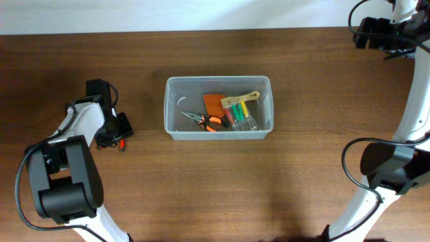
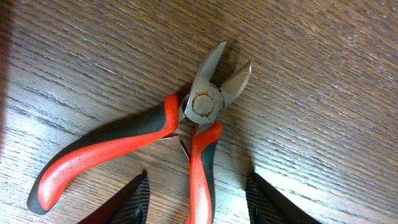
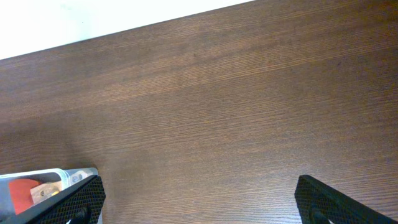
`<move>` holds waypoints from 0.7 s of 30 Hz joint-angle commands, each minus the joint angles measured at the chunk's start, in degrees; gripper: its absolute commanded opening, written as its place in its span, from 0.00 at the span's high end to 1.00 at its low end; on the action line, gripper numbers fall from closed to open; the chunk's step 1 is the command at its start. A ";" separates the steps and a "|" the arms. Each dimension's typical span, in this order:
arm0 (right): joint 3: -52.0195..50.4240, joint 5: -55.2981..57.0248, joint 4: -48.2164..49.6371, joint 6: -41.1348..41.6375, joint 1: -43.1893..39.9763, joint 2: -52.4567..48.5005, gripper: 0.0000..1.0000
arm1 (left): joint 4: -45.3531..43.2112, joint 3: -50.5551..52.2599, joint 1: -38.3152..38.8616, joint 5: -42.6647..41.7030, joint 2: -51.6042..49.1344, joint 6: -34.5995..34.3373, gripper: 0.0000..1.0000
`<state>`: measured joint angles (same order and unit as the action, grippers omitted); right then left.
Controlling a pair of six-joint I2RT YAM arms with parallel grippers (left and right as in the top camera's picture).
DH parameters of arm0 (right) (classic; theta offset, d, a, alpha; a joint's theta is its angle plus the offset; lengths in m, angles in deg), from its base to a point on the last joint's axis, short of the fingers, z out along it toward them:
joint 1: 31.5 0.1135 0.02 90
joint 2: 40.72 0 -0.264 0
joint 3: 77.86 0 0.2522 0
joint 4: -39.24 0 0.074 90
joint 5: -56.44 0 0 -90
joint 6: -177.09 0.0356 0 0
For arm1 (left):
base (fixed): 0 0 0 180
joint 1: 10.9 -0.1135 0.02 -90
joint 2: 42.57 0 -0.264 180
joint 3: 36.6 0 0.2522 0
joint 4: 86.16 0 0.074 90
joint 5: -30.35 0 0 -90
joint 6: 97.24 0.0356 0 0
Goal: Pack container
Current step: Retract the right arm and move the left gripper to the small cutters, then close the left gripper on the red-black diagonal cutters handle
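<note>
Now my left pincer (image 2: 198, 208) hangs released over the red-handled cutters (image 2: 124, 149) near the left edge of the worktop (image 1: 302, 188); my right pincer (image 3: 199, 208) gapes wide by the far right corner; the container (image 1: 172, 107) sits mid-worktop

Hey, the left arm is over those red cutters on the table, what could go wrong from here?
The left pincer straddles just one handle of the splayed red cutters, so closing may make them swivel or slip out. The container already holds orange pliers and a small clear case toward its right, so a drop there might leave the cutters propped on them.
</note>
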<state>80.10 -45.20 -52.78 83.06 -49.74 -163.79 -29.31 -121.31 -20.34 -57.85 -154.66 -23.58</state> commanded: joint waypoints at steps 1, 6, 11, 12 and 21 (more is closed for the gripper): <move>-0.42 -0.11 0.00 0.48 -0.15 -0.28 0.02 | 0.04 0.04 -0.11 -1.38 -2.23 -0.37 0.50; -0.42 -0.11 0.00 0.48 -0.15 -0.28 0.02 | 0.22 0.04 -0.11 -1.38 -2.23 -0.37 0.52; -0.42 -0.11 0.00 0.48 -0.15 -0.28 0.02 | 0.48 0.04 -0.11 -1.40 -2.23 -0.37 0.56; -0.42 -0.11 0.00 0.48 -0.15 -0.28 0.02 | 0.48 0.04 -0.11 -1.38 -2.23 -0.35 0.57; -0.42 -0.11 0.00 0.46 -0.15 -0.28 0.01 | 0.48 0.04 -0.11 -1.38 -2.23 -0.37 0.73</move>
<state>80.10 -45.22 -52.78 83.04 -49.74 -163.79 -29.09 -121.31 -20.31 -57.78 -154.66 -23.58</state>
